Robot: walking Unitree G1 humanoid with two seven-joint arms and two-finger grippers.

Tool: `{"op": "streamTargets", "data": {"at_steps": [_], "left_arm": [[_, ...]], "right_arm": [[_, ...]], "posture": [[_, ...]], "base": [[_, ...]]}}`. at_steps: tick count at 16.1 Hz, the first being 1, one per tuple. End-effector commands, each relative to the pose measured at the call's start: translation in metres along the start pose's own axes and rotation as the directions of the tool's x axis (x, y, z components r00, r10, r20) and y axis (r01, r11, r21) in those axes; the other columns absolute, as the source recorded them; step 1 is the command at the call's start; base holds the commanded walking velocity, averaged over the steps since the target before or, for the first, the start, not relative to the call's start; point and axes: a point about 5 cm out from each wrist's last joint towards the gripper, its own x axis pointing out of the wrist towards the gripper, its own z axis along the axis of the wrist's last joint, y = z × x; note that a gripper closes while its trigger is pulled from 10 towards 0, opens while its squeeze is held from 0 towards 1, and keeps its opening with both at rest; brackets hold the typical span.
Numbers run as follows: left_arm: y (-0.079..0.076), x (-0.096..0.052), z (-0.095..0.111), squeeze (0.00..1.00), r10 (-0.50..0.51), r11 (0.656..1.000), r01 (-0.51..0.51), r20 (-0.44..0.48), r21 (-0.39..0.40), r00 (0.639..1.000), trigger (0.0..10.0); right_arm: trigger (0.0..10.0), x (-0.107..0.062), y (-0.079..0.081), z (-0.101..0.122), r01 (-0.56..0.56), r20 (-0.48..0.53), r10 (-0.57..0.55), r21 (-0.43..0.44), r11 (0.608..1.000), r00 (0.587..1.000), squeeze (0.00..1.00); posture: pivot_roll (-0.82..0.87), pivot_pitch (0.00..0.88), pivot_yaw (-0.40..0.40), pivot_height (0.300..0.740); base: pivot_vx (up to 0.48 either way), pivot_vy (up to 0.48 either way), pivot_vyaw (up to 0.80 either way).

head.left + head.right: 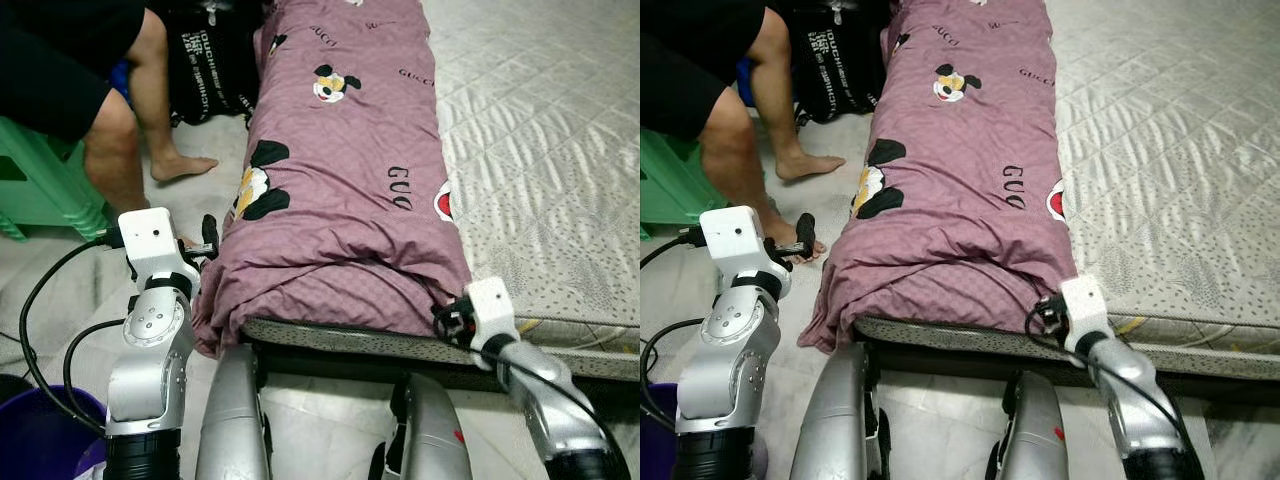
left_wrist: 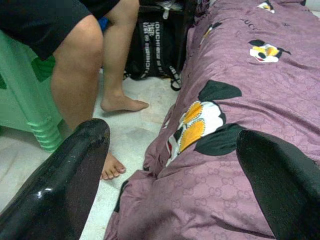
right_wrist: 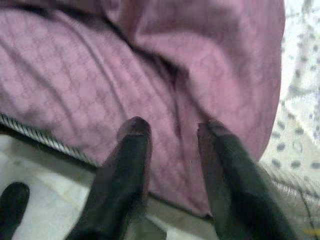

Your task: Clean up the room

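A mauve quilt (image 1: 345, 170) printed with cartoon mice and "GUCCI" lettering lies folded lengthwise along the left edge of a quilted grey mattress (image 1: 540, 150), its near end bunched and drooping over the mattress's front left corner. The left gripper (image 1: 207, 243) is raised beside that drooping corner, its black fingers close to the fabric. The right gripper (image 1: 447, 318) sits at the mattress's front edge, against the quilt's near right corner. On the floor to the left, a person (image 1: 95, 95) in black shorts sits on a green plastic stool (image 1: 40, 175), bare foot on the tiles, beside a black bag (image 1: 210, 60). A purple bucket (image 1: 40, 435) stands at the lower left.
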Motion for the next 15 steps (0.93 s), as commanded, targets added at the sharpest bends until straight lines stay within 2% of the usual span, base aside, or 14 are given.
{"op": "streamTargets", "data": {"at_steps": [1,3,5,7,10,11,12,13,14,15], "left_arm": [[0.000,-0.001,-0.003,0.00,-0.005,1.000,0.005,-0.007,0.003,1.000,10.0],[0.001,-0.002,-0.003,0.00,-0.005,1.000,0.005,-0.007,0.005,1.000,10.0],[0.002,-0.003,-0.002,0.00,-0.003,1.000,0.003,-0.006,0.009,1.000,10.0],[0.003,-0.004,-0.001,0.00,0.000,1.000,0.000,-0.005,0.012,1.000,10.0],[0.006,-0.008,-0.001,0.00,0.004,1.000,-0.003,-0.011,0.016,1.000,10.0],[0.006,-0.010,-0.002,0.00,0.003,1.000,-0.003,-0.018,0.017,1.000,10.0],[0.007,-0.011,-0.002,0.00,0.003,1.000,-0.003,-0.019,0.017,1.000,10.0],[0.008,-0.014,-0.003,0.00,0.004,1.000,-0.003,-0.032,0.015,0.999,10.0],[0.009,-0.016,-0.004,0.00,0.005,1.000,-0.004,-0.036,0.014,0.999,10.0],[0.010,-0.019,-0.005,0.00,0.007,1.000,-0.007,-0.043,0.012,0.999,10.0]], "right_arm": [[10.0,0.004,-0.005,0.012,0.022,0.061,-0.021,-0.016,1.000,0.998,1.00],[10.0,0.012,-0.002,0.024,0.036,0.100,-0.032,-0.035,0.999,0.994,1.00],[10.0,0.024,0.009,0.033,0.029,0.129,-0.028,-0.010,1.000,0.991,1.00],[10.0,0.032,0.017,0.037,0.014,0.125,-0.012,-0.010,1.000,0.992,1.00],[10.0,0.046,0.032,0.034,-0.054,0.030,0.051,0.104,0.993,0.998,1.00],[10.0,0.050,0.037,0.033,-0.056,-0.008,0.059,0.193,0.980,0.998,1.00],[10.0,0.050,0.038,0.033,-0.055,-0.012,0.058,0.204,0.978,0.998,1.00],[10.0,0.051,0.049,0.031,-0.044,-0.075,0.074,0.339,0.940,0.994,0.05],[10.0,0.049,0.058,0.033,-0.067,-0.076,0.102,0.372,0.926,0.992,0.00],[10.0,0.048,0.069,0.035,-0.093,-0.073,0.132,0.389,0.916,0.989,0.00]], "posture": [[0.12,0.080,0.010,0.586],[0.13,0.083,0.013,0.586],[0.14,0.088,0.015,0.586],[0.15,0.094,0.016,0.586],[0.17,0.114,0.020,0.586],[0.17,0.120,0.019,0.586],[0.18,0.122,0.019,0.586],[0.18,0.138,0.018,0.586],[0.18,0.148,0.019,0.586],[0.18,0.158,0.020,0.586]], "base": [[0.000,0.000,0.00],[0.000,0.000,0.77],[0.000,0.000,0.71],[0.000,0.000,0.00],[0.000,0.000,0.00],[0.000,0.000,0.00],[0.000,0.000,0.00],[0.000,0.000,0.00],[0.000,0.000,0.00],[0.000,0.000,0.00]]}}
